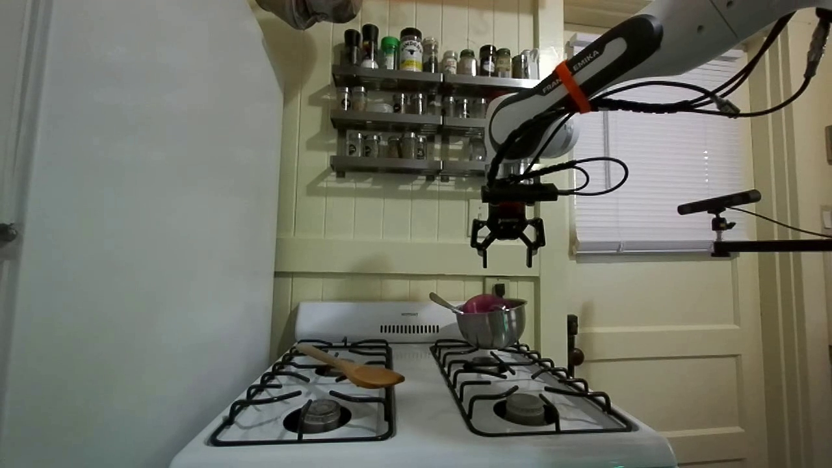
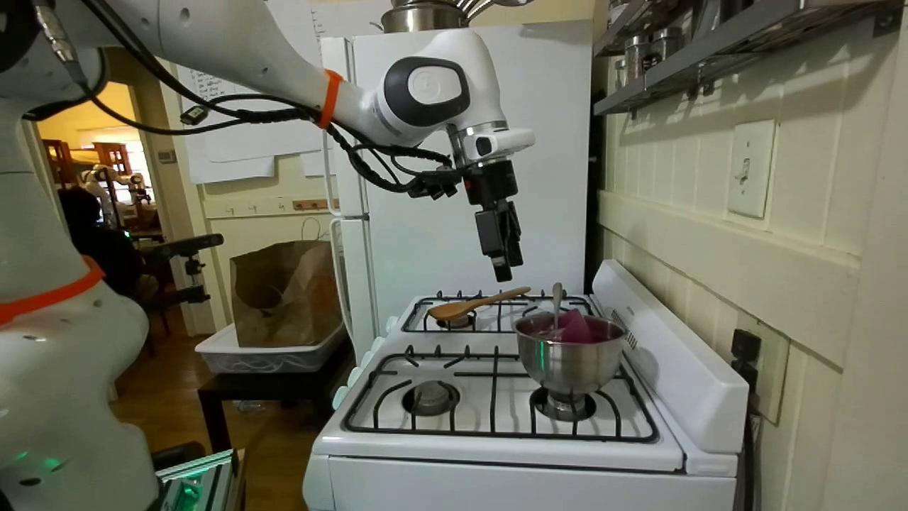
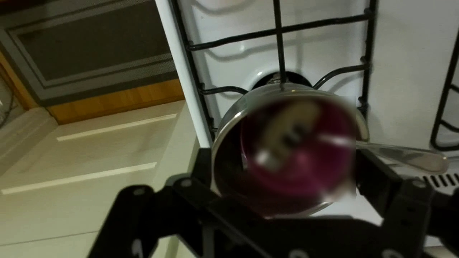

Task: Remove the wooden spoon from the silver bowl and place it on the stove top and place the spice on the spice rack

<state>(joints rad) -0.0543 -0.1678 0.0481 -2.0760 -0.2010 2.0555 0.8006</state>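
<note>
Up front in an exterior view: flat white gas stove top w/ black metal grates & round grey burner caps. Bit farther back, the short light-brown wooden spoon w/ broad oval head lies across the grate at that view's L, head toward the middle of the stove top. Behind it, to the R & well apart, the small round shiny silver bowl sits over a rear burner w/ a magenta piece inside & a thin silvery handle leaning over its rim; wrist view is blurred there, so can't ID the rest of the contents. Above the bowl, clear of it, hangs the black two-fingered end effector on the white jointed arm — fingers spread wide, nothing held. Then the upright white back panel w/ dark vent slots, & behind that the pale yellow plank wall. On it, the dark grey tiered spice rack, w/ rows of small glass jars incl. a green-lidded jar up top — can't tell which, if any, is the task's spice.
</note>
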